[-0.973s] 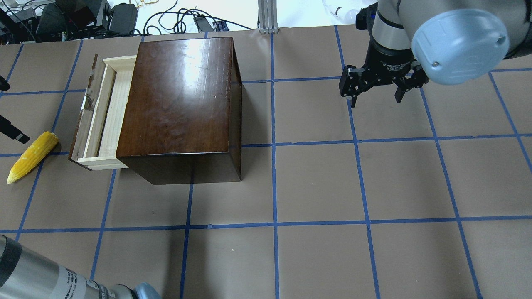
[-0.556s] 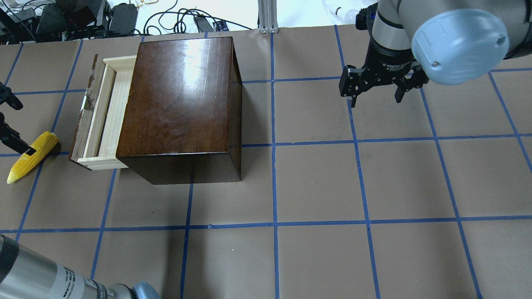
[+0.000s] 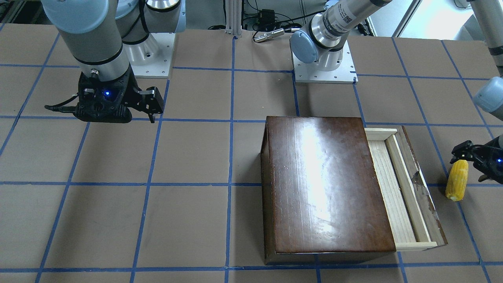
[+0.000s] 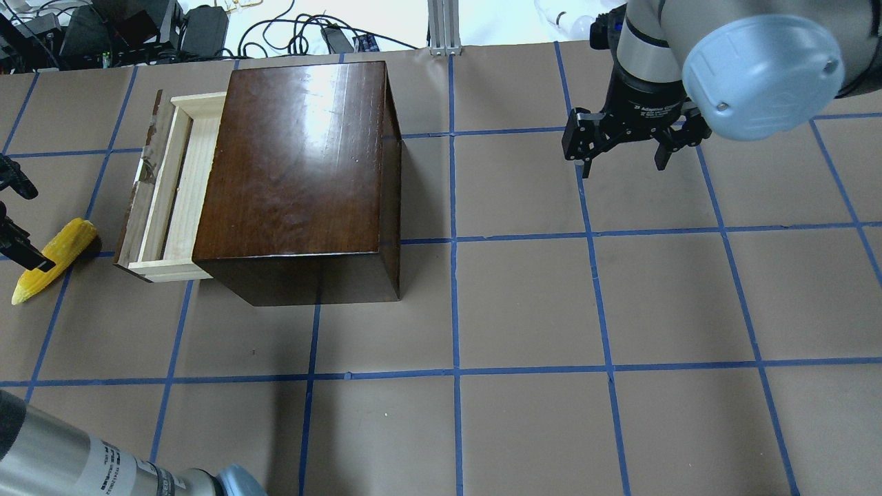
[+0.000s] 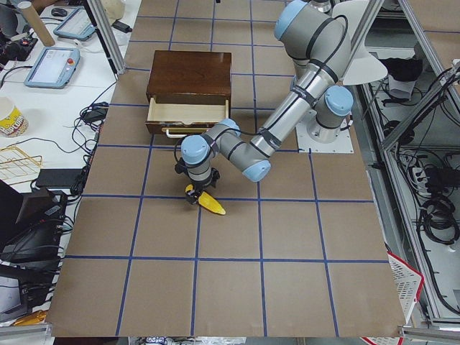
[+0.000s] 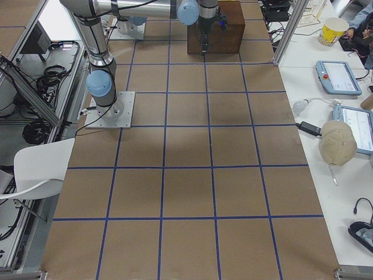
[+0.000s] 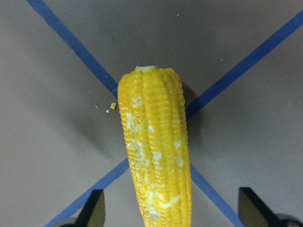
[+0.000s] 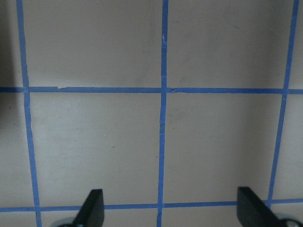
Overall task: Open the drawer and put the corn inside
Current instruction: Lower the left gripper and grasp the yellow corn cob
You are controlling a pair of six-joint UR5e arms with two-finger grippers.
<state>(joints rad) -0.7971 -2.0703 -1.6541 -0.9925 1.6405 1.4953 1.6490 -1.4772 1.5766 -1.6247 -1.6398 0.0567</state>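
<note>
The yellow corn (image 4: 72, 238) lies on the table left of the drawer (image 4: 172, 193), which stands pulled out of the dark-brown box (image 4: 296, 158). My left gripper (image 4: 38, 227) is open and hovers above one end of the corn. In the left wrist view the corn (image 7: 154, 142) lies between the two open fingertips (image 7: 94, 210). The corn also shows in the front-facing view (image 3: 458, 181), beside the open drawer (image 3: 397, 188). My right gripper (image 4: 623, 162) is open and empty, hovering over bare table far right of the box.
The box sits at the table's back left with its drawer facing left. Cables and equipment lie beyond the table's far edge (image 4: 207, 34). Blue tape lines grid the brown table (image 4: 524, 310). The right wrist view shows only taped table (image 8: 161, 118).
My left gripper has come in from the left edge and now hovers above one end of the corn. The corn, drawer and right arm have not moved.
</note>
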